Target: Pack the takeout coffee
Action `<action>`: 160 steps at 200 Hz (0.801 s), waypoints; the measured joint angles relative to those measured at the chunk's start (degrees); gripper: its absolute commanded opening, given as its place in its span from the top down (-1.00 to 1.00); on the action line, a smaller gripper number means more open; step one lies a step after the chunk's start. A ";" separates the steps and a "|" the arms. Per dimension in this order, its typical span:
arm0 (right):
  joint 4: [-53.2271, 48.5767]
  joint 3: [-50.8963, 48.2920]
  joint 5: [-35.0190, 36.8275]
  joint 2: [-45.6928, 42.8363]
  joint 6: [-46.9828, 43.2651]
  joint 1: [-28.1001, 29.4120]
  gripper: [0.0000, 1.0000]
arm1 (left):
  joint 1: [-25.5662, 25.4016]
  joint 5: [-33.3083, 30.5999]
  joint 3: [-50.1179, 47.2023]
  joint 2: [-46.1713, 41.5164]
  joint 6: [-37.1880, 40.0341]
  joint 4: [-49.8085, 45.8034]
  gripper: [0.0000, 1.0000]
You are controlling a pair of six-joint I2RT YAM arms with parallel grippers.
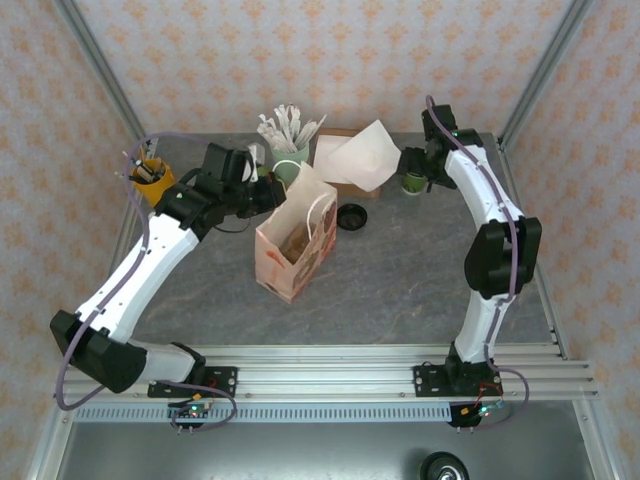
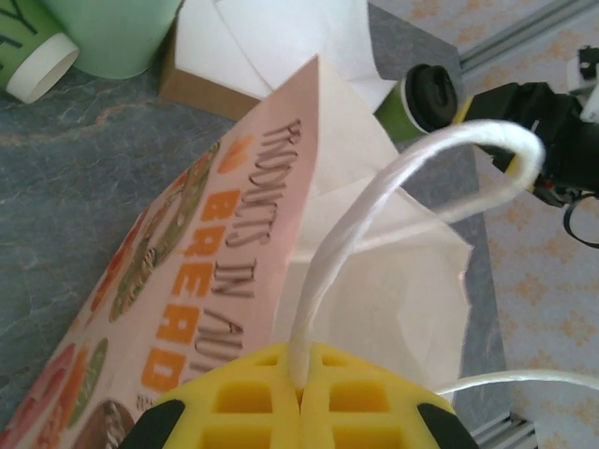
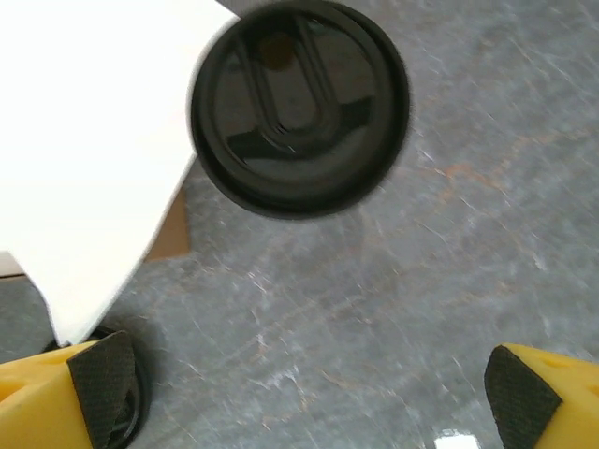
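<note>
Takeout coffee [image 3: 299, 103] beside white paper [image 3: 94, 140]; loose lid [image 1: 351, 215], bag [image 1: 295, 240] further left.

Walls [image 1: 330, 60]: pale pink wallpaper with a repeating orange floral motif, at the back and both sides.
Frame posts [image 1: 103, 72]: bare aluminium, slanting up at the two rear corners.
Table [image 1: 400, 290]: grey marbled top with faint rust-coloured veins.
Rail [image 1: 330, 372]: slotted aluminium extrusion along the table's near edge.
Floor [image 1: 300, 450]: plain grey, below the rail; one black caster [image 1: 443, 467] on it.
Light: even, diffuse; shadows soft.
</note>
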 measured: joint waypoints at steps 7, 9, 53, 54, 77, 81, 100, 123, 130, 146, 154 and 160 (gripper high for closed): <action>-0.24 1.66 -0.50 1.22 -0.55 -0.22 -0.99 | 0.22 -0.31 -0.13 0.09 -1.18 -0.02 1.00; -0.42 2.19 -0.63 1.62 -0.68 -0.28 -0.99 | 0.33 -0.42 -0.24 0.07 -1.49 0.04 1.00; -2.71 11.76 -1.11 10.19 -2.97 -1.46 -0.99 | 1.42 -1.03 -4.83 -3.10 -9.84 3.89 1.00; -2.75 11.82 -1.11 10.27 -2.97 -1.51 -0.99 | 1.44 -1.03 -4.94 -3.17 -9.99 3.98 1.00; -3.96 14.71 -2.27 13.64 -3.39 -2.38 -0.99 | 1.38 -1.11 -8.46 -5.01 -13.53 6.80 1.00; -4.07 15.23 -2.60 14.12 -3.50 -2.51 -0.99 | 1.29 -1.25 -8.79 -5.25 -14.05 7.08 1.00; -4.61 17.55 -4.22 16.39 -4.02 -3.10 -0.99 | 0.50 -2.47 -10.05 -6.23 -15.56 8.20 1.00; -4.76 18.99 -5.27 17.88 -4.07 -3.23 -0.99 | -0.20 -3.65 -11.30 -7.52 -16.98 8.85 1.00; -4.76 19.28 -5.25 18.25 -4.07 -3.21 -0.99 | -0.39 -3.96 -11.65 -7.82 -17.38 8.96 1.00; -4.74 19.39 -5.18 18.64 -4.07 -3.17 -0.99 | -0.37 -4.50 -12.02 -8.13 -17.88 9.09 1.00; -4.74 19.43 -4.92 18.78 -4.07 -3.17 -0.99 | -0.37 -4.81 -12.13 -8.17 -18.12 9.09 1.00; -4.87 19.67 -4.66 18.95 -4.09 -3.19 -0.99 | -0.37 -5.11 -12.13 -8.17 -18.32 9.07 1.00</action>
